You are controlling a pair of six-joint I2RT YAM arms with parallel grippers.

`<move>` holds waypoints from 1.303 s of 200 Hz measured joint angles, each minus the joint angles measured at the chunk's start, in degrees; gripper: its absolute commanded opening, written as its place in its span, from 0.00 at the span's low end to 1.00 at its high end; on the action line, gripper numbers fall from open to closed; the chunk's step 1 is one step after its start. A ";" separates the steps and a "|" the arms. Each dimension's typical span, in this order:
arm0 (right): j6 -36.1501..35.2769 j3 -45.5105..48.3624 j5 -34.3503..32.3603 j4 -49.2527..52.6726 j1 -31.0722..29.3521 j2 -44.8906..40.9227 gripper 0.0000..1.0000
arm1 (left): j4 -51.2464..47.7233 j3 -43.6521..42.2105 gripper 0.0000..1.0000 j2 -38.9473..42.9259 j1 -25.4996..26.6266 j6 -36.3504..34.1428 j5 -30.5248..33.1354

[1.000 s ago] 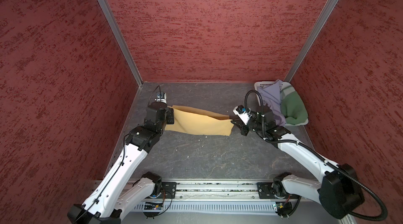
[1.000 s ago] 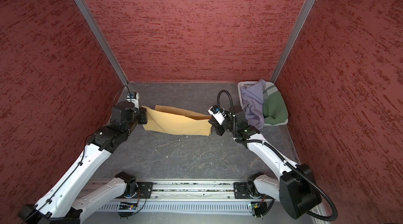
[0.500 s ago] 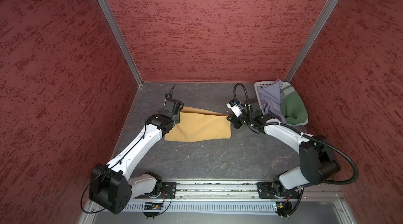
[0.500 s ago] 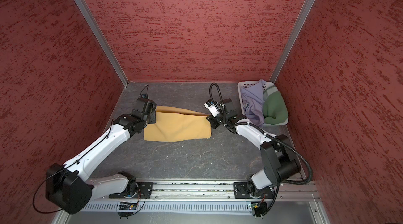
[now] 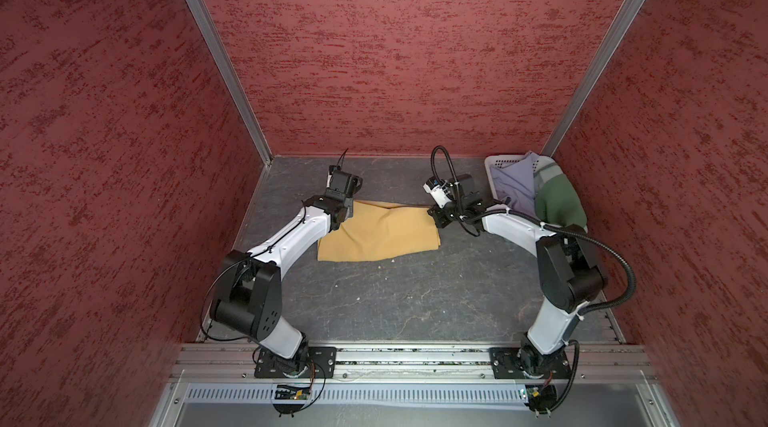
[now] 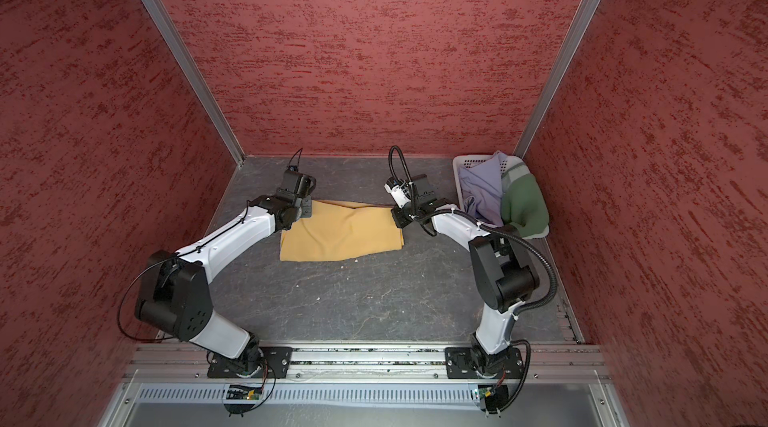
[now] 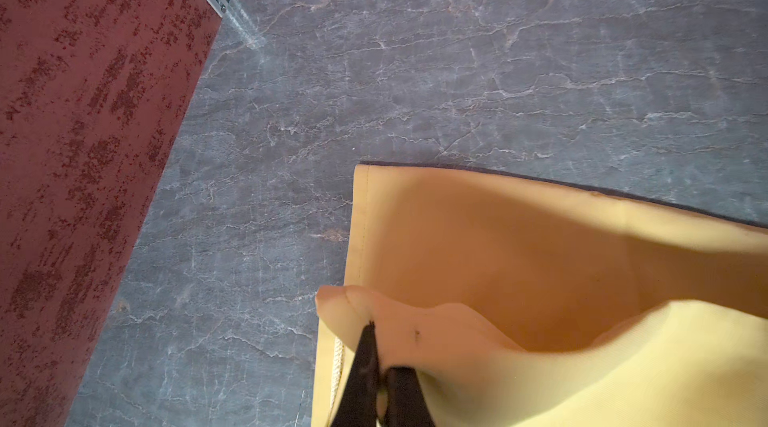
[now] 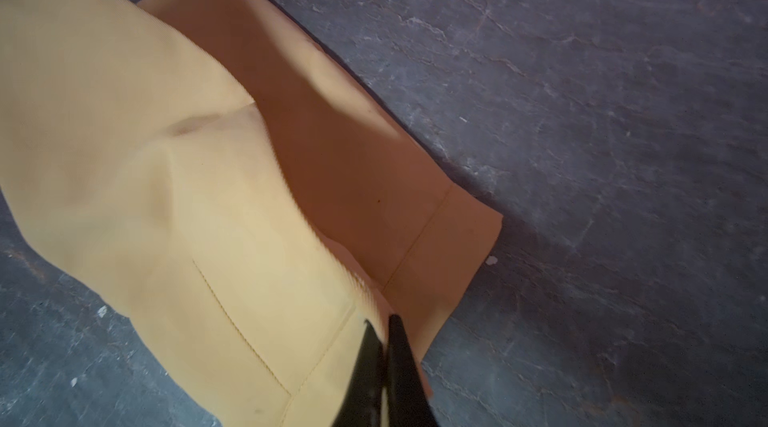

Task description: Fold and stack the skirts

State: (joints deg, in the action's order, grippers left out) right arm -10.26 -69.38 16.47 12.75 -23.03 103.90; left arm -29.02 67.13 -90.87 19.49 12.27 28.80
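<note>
both top views show a mustard yellow skirt (image 5: 376, 234) (image 6: 340, 234) of smooth, finely ribbed cloth lying as a roughly rectangular folded sheet on the dark grey, white-veined stone-look surface (image 5: 415, 300), between the two arms. in the left wrist view the thin black left fingers (image 7: 363, 371) are pinched closed on a hemmed corner of its upper layer, held up off the layer beneath. in the right wrist view the black right fingers (image 8: 368, 371) are clamped likewise on the opposite stitched corner (the raised cloth there is smeared with blur). both pairs are cut off by the frame edge, and from above the wrists hide them. in the far right corner a white perforated plastic basket (image 5: 496, 163) holds a crumpled pale lavender-grey skirt (image 5: 513, 184) and a rounded dark green skirt (image 5: 559, 202) with a lighter waistband, which cover most of it.
</note>
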 measured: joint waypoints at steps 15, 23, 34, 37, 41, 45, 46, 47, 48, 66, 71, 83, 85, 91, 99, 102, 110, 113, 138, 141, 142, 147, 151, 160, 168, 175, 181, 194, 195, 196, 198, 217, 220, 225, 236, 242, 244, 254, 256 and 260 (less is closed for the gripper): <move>0.42 -1.36 -0.72 -0.02 0.15 1.99 0.00 | 0.37 0.66 0.00 -2.08 -0.63 0.63 0.39; 0.63 -1.86 -1.05 -0.11 0.31 2.82 0.00 | 0.52 0.83 0.00 -2.97 -0.94 0.96 0.68; 0.92 -2.58 -1.49 -0.07 0.61 3.87 0.00 | 0.59 1.11 0.00 -4.26 -1.38 1.31 1.20; 1.03 -2.78 -1.55 -0.11 0.68 4.09 0.00 | 0.63 1.18 0.00 -4.52 -1.49 1.44 1.31; 1.11 -3.10 -1.64 -0.11 0.81 4.48 0.00 | 0.66 1.33 0.00 -5.05 -1.66 1.60 1.51; 1.33 -3.45 -1.77 -0.13 0.94 4.81 0.00 | 0.68 1.42 0.00 -5.40 -1.81 1.79 1.62; 1.36 -3.50 -1.77 -0.15 0.98 4.90 0.00 | 0.66 1.46 0.00 -5.57 -1.88 1.92 1.73; 1.38 -3.58 -1.77 -0.22 1.03 5.01 0.00 | 0.66 1.46 0.00 -5.57 -1.88 1.92 1.73; 1.40 -3.65 -1.77 -0.24 1.05 5.07 0.00 | 0.68 1.46 0.00 -5.70 -1.95 1.97 1.75; 2.27 -5.60 -2.14 -0.66 1.68 6.86 0.00 | 0.74 1.60 0.00 -7.19 -2.84 2.84 2.36; 2.45 -6.08 -2.19 -0.72 1.86 7.37 0.00 | 0.74 1.64 0.00 -7.48 -3.08 3.19 2.47; 3.04 -7.34 -2.47 -0.92 2.21 8.55 0.00 | 0.79 1.73 0.00 -8.13 -3.76 3.93 2.67; 3.26 -7.56 -2.58 -0.98 2.25 8.72 0.00 | 0.76 1.75 0.00 -8.20 -3.82 4.00 2.67; 3.48 -8.28 -2.67 -1.03 2.40 9.38 0.00 | 0.85 1.79 0.00 -8.52 -4.15 4.33 2.69; 3.91 -9.09 -2.82 -1.16 2.54 10.23 0.00 | 0.92 1.81 0.00 -8.94 -4.46 4.68 2.67; 3.96 -9.40 -2.84 -1.16 2.58 10.51 0.00 | 0.98 1.86 0.00 -9.16 -4.57 4.87 2.67; 4.33 -10.32 -3.02 -1.27 2.60 11.41 0.00 | 1.11 1.95 0.00 -9.60 -4.76 5.09 2.64; 4.35 -10.60 -3.08 -1.27 2.60 11.69 0.00 | 1.14 2.01 0.00 -9.79 -4.79 5.16 2.64; 5.42 -13.35 -3.54 -1.29 2.67 14.21 0.02 | 1.22 3.23 0.00 -11.67 -5.25 5.79 2.60; 5.49 -13.75 -3.61 -1.27 2.69 14.56 0.03 | 1.22 3.50 0.00 -12.00 -5.33 5.90 2.60; 5.53 -13.86 -3.61 -1.27 2.69 14.64 0.03 | 1.22 3.58 0.00 -12.07 -5.35 5.95 2.60; 5.66 -14.49 -3.74 -1.29 2.71 15.15 0.05 | 1.25 4.02 0.00 -12.46 -5.44 5.97 2.58; 5.79 -14.88 -3.78 -1.27 2.75 15.50 0.05 | 1.29 4.42 0.00 -12.92 -5.55 6.05 2.58; 6.14 -15.91 -3.91 -1.14 2.84 16.26 0.06 | 1.31 5.38 0.00 -13.94 -5.75 6.19 2.54; 6.43 -16.81 -4.04 -0.96 2.95 16.94 0.07 | 1.18 6.27 0.00 -14.95 -5.95 6.36 2.45; 6.67 -17.64 -4.11 -0.81 3.02 17.57 0.08 | 0.90 6.99 0.00 -15.72 -6.05 6.40 2.36; 6.88 -18.40 -4.15 -0.70 3.10 18.08 0.09 | 0.44 7.91 0.00 -16.59 -6.16 6.47 2.36; 7.30 -20.02 -4.24 -0.48 3.26 19.43 0.12 | -0.07 9.46 0.05 -17.92 -6.34 6.62 2.29; 7.39 -20.17 -4.24 -0.46 3.28 19.56 0.13 | -0.15 9.70 0.06 -18.16 -6.38 6.64 2.25; 7.41 -20.26 -4.24 -0.42 3.28 19.61 0.13 | -0.15 9.70 0.07 -18.16 -6.38 6.64 2.25; 7.48 -20.37 -4.24 -0.42 3.30 19.71 0.13 | -0.26 9.92 0.08 -18.38 -6.40 6.71 2.19; 8.24 -22.01 -4.59 0.15 3.63 21.14 0.20 | -1.44 11.30 0.19 -19.41 -6.82 7.54 1.11; 8.33 -22.21 -4.66 0.26 3.67 21.35 0.21 | -1.57 11.45 0.21 -19.47 -6.91 7.74 0.92; 8.48 -22.67 -4.74 0.44 3.74 21.68 0.22 | -1.88 11.65 0.25 -19.54 -7.02 8.11 0.66; 8.61 -23.45 -4.76 0.59 3.82 22.43 0.24 | -2.54 12.00 0.37 -19.61 -7.30 7.91 0.09; 8.81 -23.80 -4.79 0.66 3.87 22.77 0.27 | -2.58 12.09 0.41 -19.61 -7.37 8.15 -0.09; 8.81 -23.87 -4.79 0.66 3.89 22.88 0.27 | -2.67 12.11 0.43 -19.61 -7.39 8.41 -0.17; 8.85 -24.00 -4.79 0.66 4.02 23.21 0.32 | -2.86 12.17 0.49 -19.61 -7.52 8.94 -0.39; 8.98 -24.00 -4.79 0.68 4.04 23.23 0.33 | -2.91 12.17 0.50 -19.61 -7.56 8.68 -0.48; 9.01 -24.00 -4.76 0.83 4.07 23.28 0.33 | -2.97 12.17 0.52 -19.61 -7.61 8.94 -0.55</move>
State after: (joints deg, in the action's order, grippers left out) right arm -1.26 -93.38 11.70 13.58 -18.96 127.17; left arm -31.99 79.31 -110.48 11.88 21.21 28.25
